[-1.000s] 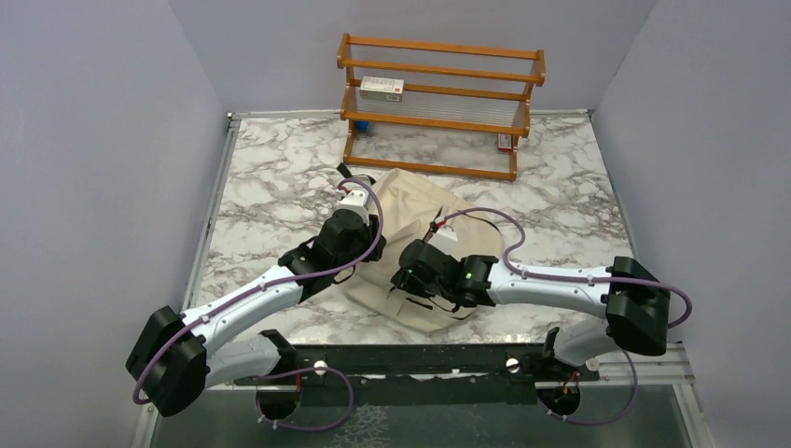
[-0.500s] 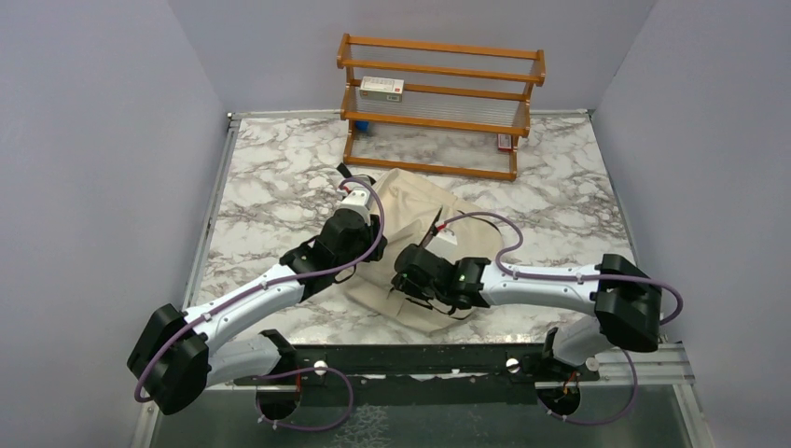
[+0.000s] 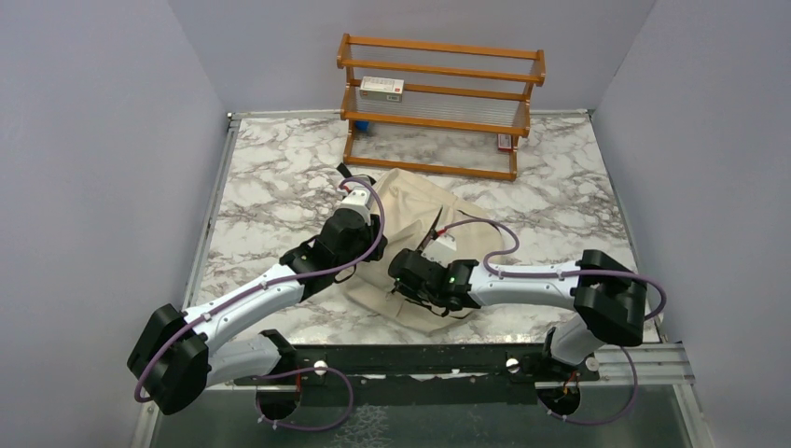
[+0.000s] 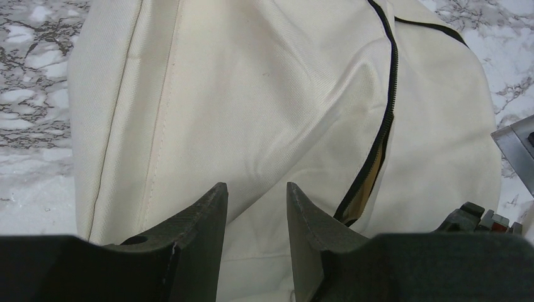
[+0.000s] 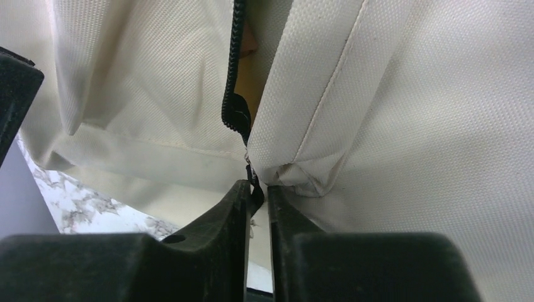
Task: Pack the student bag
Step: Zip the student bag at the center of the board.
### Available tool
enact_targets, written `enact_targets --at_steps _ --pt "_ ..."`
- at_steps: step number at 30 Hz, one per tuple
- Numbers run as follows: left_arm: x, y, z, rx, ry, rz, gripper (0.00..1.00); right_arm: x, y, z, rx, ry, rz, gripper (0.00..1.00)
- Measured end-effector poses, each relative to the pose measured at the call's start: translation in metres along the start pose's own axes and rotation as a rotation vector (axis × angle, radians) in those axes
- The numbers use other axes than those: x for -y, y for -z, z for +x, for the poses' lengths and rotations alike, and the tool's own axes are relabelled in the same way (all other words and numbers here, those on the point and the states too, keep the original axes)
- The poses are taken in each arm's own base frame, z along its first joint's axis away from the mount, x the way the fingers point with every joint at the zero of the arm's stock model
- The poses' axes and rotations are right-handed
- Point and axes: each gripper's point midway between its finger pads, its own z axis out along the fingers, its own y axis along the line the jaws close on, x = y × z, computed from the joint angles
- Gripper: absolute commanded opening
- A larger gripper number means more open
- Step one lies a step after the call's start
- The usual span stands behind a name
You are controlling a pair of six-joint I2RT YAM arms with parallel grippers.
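One hold on the bag [image 3: 410,201], at centre of the top view: left gripper [image 4: 256,189] is empty above the canvas, right gripper [image 5: 258,187] pinches the zip pull [image 5: 252,173]. Soft, limp cloth likely bunches; anchor it and draw by the pull.

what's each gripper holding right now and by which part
The right gripper pinches the student bag by its black zipper pull; the left gripper is empty, part open above the canvas beside the zipper.
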Motion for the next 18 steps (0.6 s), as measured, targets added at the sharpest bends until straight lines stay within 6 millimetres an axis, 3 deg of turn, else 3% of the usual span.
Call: enact_targets --at_steps 4,10,15,18 --pt "0.0 0.0 0.0 0.0 -0.003 0.0 0.41 0.0 -0.001 -0.001 0.007 -0.014 0.005 0.18" --pt "0.0 0.0 0.0 0.0 -0.007 -0.001 0.41 -0.003 0.005 -0.005 0.01 -0.008 -0.012 0.4" --pt "0.0 0.0 0.0 0.0 -0.006 0.0 0.41 -0.012 0.04 -0.024 0.028 0.056 -0.107 0.43" --pt "0.0 0.0 0.0 0.001 -0.006 -0.001 0.41 -0.015 0.063 -0.038 0.062 0.177 -0.202 0.37"
